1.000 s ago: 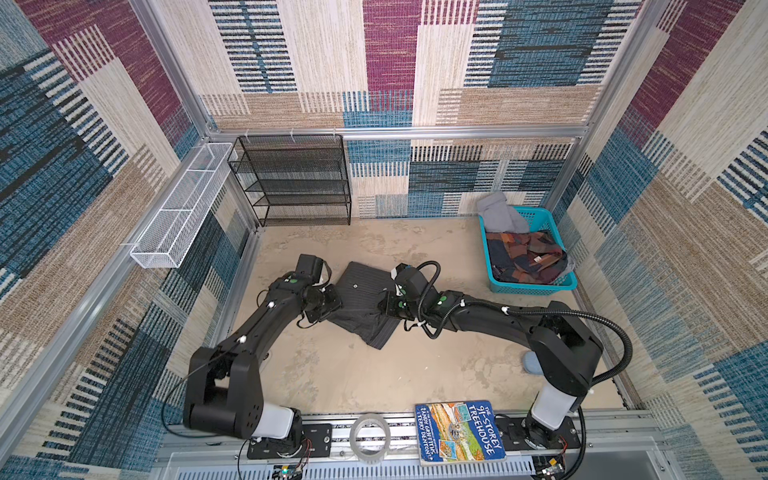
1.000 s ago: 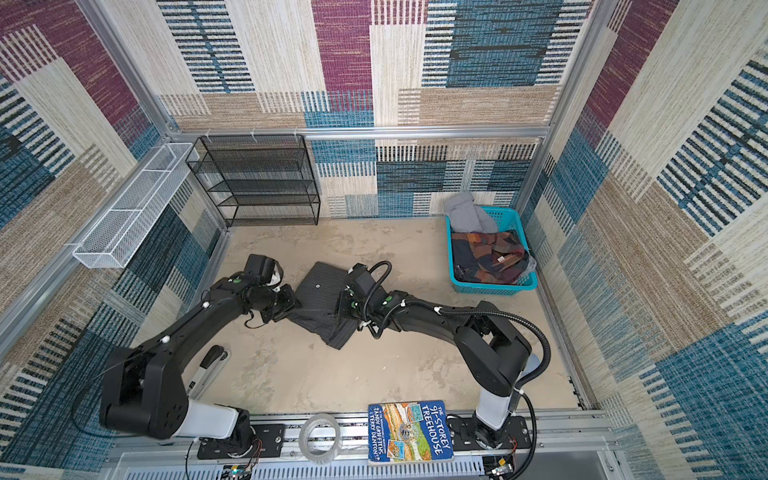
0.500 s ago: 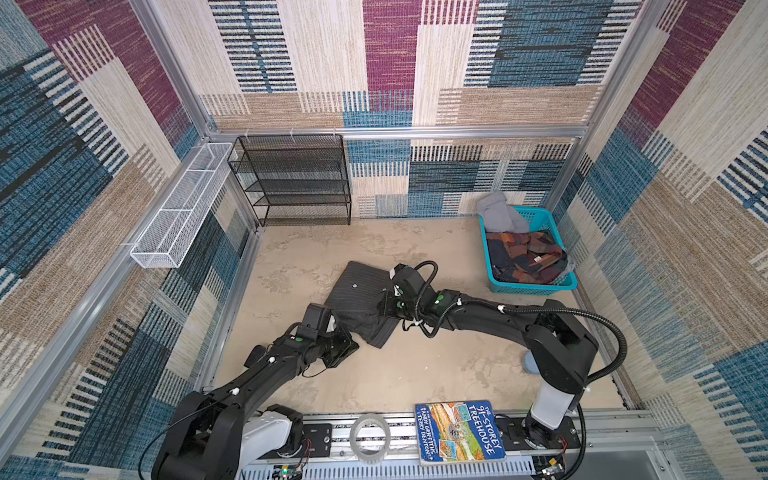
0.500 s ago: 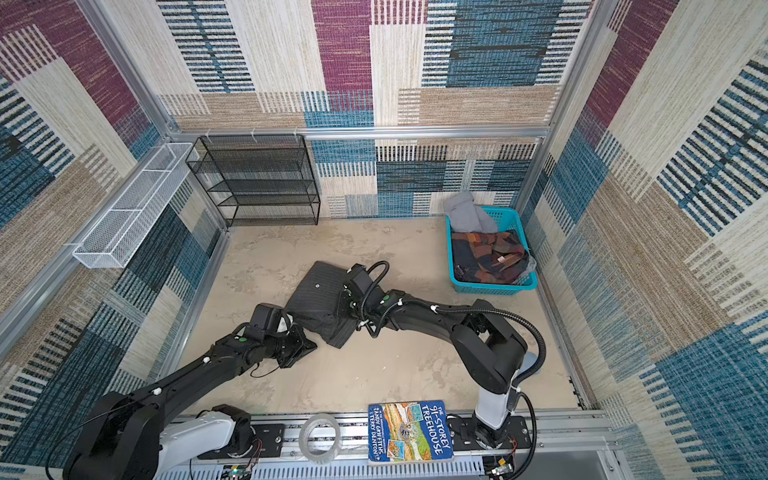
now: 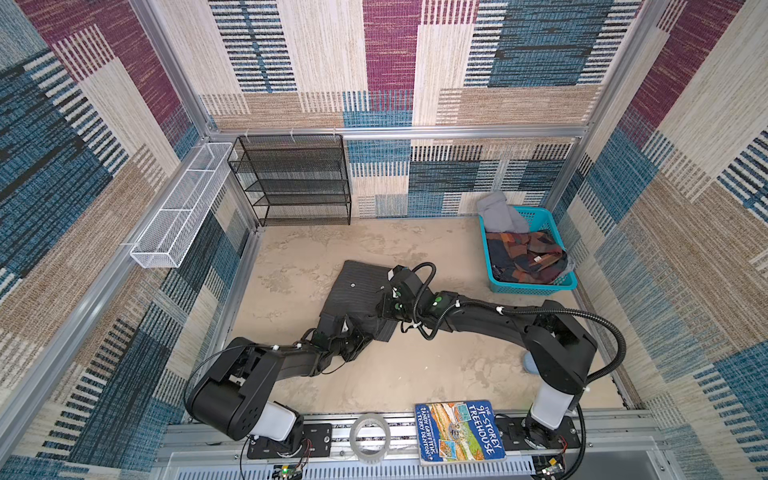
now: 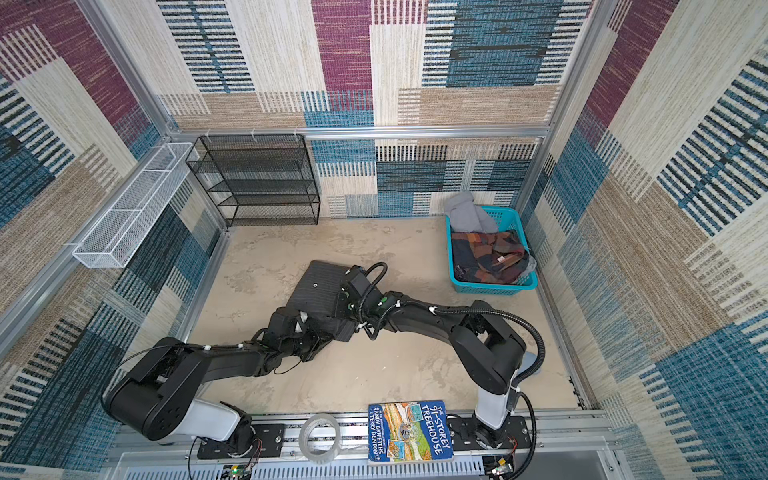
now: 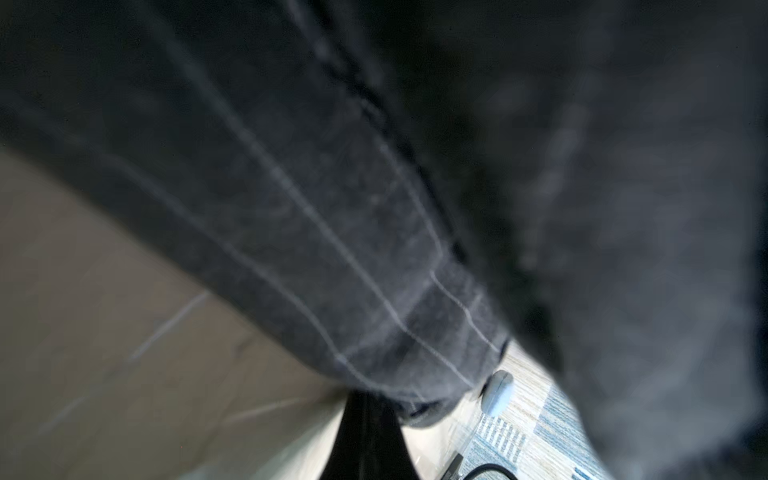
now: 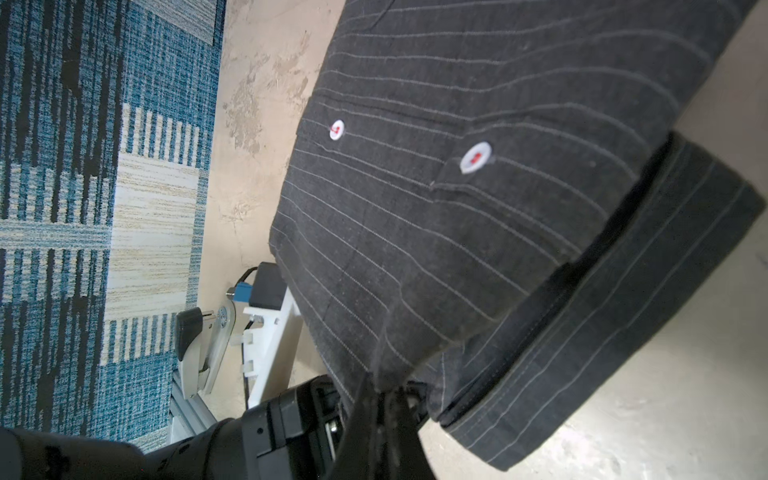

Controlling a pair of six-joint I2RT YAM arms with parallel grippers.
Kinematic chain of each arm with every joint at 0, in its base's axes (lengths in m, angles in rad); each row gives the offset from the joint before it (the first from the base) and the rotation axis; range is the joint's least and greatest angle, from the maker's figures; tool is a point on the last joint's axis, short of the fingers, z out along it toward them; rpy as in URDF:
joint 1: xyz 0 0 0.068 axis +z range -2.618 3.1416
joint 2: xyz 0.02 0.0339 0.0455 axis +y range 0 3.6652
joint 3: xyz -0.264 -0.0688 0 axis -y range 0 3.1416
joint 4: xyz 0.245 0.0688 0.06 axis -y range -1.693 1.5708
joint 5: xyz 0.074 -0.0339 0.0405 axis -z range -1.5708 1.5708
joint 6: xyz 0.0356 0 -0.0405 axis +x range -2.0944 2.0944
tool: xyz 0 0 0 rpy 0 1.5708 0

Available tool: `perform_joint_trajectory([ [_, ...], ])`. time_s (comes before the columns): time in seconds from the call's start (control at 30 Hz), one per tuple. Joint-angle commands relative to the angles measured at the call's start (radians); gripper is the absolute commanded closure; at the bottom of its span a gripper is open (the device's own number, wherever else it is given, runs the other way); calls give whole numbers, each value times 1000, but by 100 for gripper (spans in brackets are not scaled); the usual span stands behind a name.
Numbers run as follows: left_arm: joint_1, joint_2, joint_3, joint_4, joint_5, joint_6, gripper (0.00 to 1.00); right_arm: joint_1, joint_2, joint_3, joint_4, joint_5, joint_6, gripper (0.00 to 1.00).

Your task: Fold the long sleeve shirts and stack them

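White wire basket [image 5: 174, 224] on the side wall, well left of the left hand [image 5: 357, 334] and beyond it. Black mesh rack [image 5: 291, 183] against the back wall, well beyond the same hand.

Left hand: low over the tabletop [image 5: 291, 266], closed tight on the near left corner of the shirt [image 5: 357, 286]. In the left wrist view charcoal pinstriped cloth runs down into the dark fingertips [image 7: 365, 419]; most of that view is blurred.

Shirt: partly folded, lying between the two hands and beyond them, with a doubled band along its near edge. Two white buttons [image 8: 476, 158] with red thread show in the right wrist view.

Right hand [image 5: 383, 311]: just right of the left hand, at the shirt's right edge. Fingertips [image 8: 365, 411] pinched together on a fold of the cloth.

Tape roll [image 5: 370, 436] on the front rail, nearer than both hands. Book [image 5: 459, 430] just right of it; cover reads "THE 91-STOREY TREEHOUSE", "ANDY GRIFFITHS", "TERRY DENTON".

Blue basket [image 5: 536, 286] right of the right hand and beyond it, apart from the shirt. It holds a grey garment [image 5: 496, 216] draped over the far rim and a plaid one [image 5: 528, 253]. The plaid one has a small pale tag, too small to read.

Open room: bare tabletop left of the left hand out to the wall but for a black-handled tool under the left arm, beyond both hands up to the rack, and nearer than both hands down to the rail.
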Motion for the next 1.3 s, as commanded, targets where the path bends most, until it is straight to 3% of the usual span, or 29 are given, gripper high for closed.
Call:
perform_joint_trajectory([
  [0.0,-8,28,-3,80,-29,-35,100,17,-19,25,3,28,23,95],
  [0.27,-12,40,10,91,-26,-26,100,58,-73,7,-53,83,57,94],
  [0.5,-16,31,19,70,-32,-12,100,65,-50,-174,33,25,156,92],
  [0.7,-21,-12,14,33,-20,-9,100,65,-33,-187,-5,56,158,68],
  [0.83,-20,-174,22,-191,-30,23,100,65,-102,-193,-54,80,154,57],
  [1.07,-19,-569,145,-877,-218,128,100,65,-259,-178,-213,183,125,55],
  [1.17,-12,-618,221,-1051,-270,175,100,65,-265,-126,-262,215,89,58],
  [1.27,-6,-568,297,-1052,-264,233,100,64,-234,-81,-252,217,55,62],
])
